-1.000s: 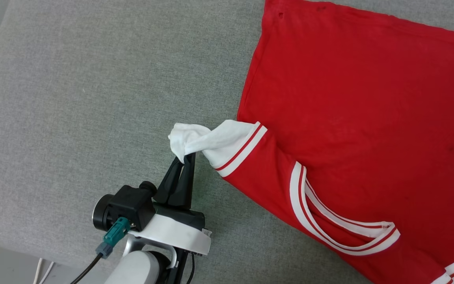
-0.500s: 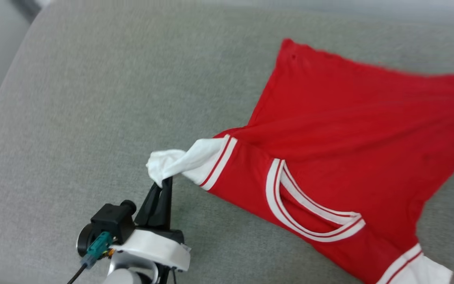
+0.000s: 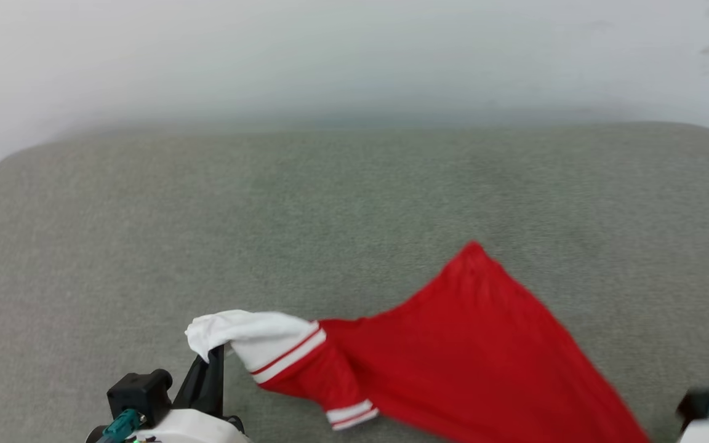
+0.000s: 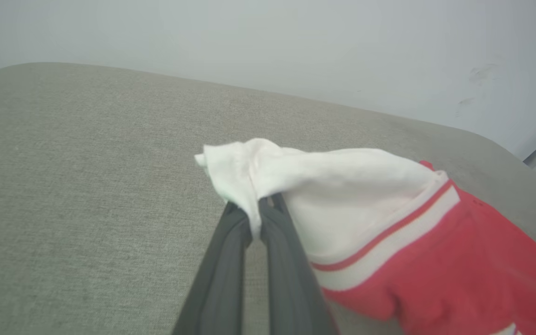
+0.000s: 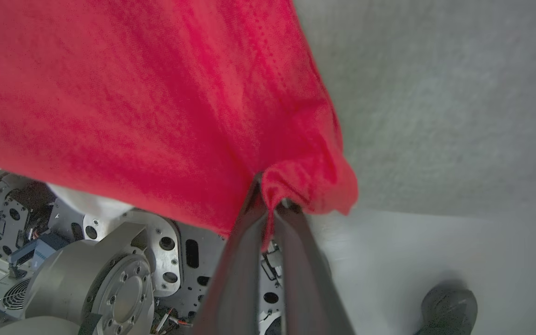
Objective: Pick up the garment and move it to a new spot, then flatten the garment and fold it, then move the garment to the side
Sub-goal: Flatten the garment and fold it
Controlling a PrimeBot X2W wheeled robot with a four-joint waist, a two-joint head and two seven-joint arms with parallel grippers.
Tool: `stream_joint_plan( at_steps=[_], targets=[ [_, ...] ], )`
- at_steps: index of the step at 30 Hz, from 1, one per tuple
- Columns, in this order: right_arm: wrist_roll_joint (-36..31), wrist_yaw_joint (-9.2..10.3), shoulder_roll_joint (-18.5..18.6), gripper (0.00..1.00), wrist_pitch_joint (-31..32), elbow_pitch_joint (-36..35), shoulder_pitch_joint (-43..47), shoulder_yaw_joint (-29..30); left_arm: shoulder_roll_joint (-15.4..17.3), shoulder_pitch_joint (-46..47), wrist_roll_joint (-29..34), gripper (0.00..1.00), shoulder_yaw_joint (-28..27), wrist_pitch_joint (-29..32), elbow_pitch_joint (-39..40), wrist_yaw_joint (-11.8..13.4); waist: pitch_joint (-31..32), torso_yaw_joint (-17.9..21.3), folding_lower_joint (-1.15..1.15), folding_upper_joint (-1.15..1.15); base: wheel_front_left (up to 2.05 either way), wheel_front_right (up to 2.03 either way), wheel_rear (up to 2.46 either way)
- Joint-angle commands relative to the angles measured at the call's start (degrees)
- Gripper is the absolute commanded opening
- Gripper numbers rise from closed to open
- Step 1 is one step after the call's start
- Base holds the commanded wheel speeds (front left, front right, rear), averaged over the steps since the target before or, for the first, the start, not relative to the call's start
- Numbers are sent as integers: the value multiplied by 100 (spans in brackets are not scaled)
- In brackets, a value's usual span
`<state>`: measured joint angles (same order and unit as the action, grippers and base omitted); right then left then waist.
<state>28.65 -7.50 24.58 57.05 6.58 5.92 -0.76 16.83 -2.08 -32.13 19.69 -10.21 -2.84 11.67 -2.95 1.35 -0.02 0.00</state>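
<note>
- The surface (image 3: 268, 203) is a broad pad covered in grey woven fabric, with rounded far corners.
- A plain pale wall (image 3: 354, 55) stands right behind its far edge; the left wrist view shows a few faint scuffs on the wall's right part.
- The garment (image 3: 471, 351) hangs stretched between the two tools over the near part of the surface, its red body sloping down toward the lower right of the head view.
- The left tool (image 3: 214, 354) is closed tight on the bunched end of the white sleeve (image 4: 333, 186), which has red-and-white striped trim where it meets the red cloth.
- The right tool (image 5: 270, 197) is pinched shut on a gathered red edge of the garment.
- In the right wrist view, a pale floor (image 5: 435, 260) lies beside the surface, the robot's grey metal base (image 5: 110, 279) sits under the hanging cloth, and a dark rounded object (image 5: 449, 304) is too blurred to identify.
</note>
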Motion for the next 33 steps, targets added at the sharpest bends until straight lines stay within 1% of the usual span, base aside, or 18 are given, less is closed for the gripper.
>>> stream_joint_plan(
  at_steps=[1,2,3,4,5,7,8,10,12,15,17,20,23,26,30,33],
  targets=[
    [-38,2,-101,0,26,-50,145,16,33,-41,-24,0,-40,5,1,42,185,196,2,0,0,0,0],
    [-17,2,-274,0,37,-85,381,63,43,-71,-37,0,-45,23,4,46,196,223,2,0,0,0,0],
    [-28,2,-416,6,8,-113,552,88,62,-103,-39,0,-50,44,-3,51,220,260,2,0,0,0,0],
    [-36,2,-537,41,-38,-165,695,134,70,-112,-55,0,-52,58,5,43,222,280,2,0,0,0,0],
    [-49,2,-664,100,-159,-226,751,218,88,-111,-72,0,-58,71,4,40,228,302,2,0,0,0,0],
    [-73,2,-871,100,-483,-342,821,317,120,-122,-72,0,-62,100,12,46,241,338,2,0,0,0,0],
    [-139,2,-929,100,-753,-427,774,390,133,-127,-71,0,-62,113,25,53,240,355,2,0,0,0,0],
    [-274,2,-969,100,-1363,-575,672,512,156,-132,-76,0,-55,138,44,61,240,377,2,0,0,0,0],
    [-398,2,-1063,100,-2138,-671,450,695,165,-118,-79,0,-54,173,73,82,226,396,2,0,0,0,0],
    [-522,2,-1176,100,-3205,-603,97,894,181,-77,-59,0,-39,207,131,100,181,398,2,0,0,0,0],
    [-636,2,-1221,100,-3824,-524,-192,928,190,-8,-49,0,-37,225,144,92,129,383,2,0,0,0,0],
    [-596,1,-1314,100,-4304,-335,-595,808,183,103,-17,0,1,230,185,72,-8,332,2,0,0,0,0],
    [-467,1,-1242,100,-4258,-105,-1144,597,157,274,43,0,75,245,257,60,-229,244,2,0,0,0,0],
    [-325,2,-1100,100,-3728,149,-1672,191,129,444,105,0,144,253,291,50,-431,157,2,0,0,0,0],
    [-19,2,-732,100,-2544,478,-2443,-403,84,729,191,0,245,259,360,-6,-767,2,2,0,0,0,0],
    [187,1,-534,100,-1693,711,-2936,-746,28,952,270,0,342,250,373,-62,-1010,-153,2,0,0,0,0]
  ],
)
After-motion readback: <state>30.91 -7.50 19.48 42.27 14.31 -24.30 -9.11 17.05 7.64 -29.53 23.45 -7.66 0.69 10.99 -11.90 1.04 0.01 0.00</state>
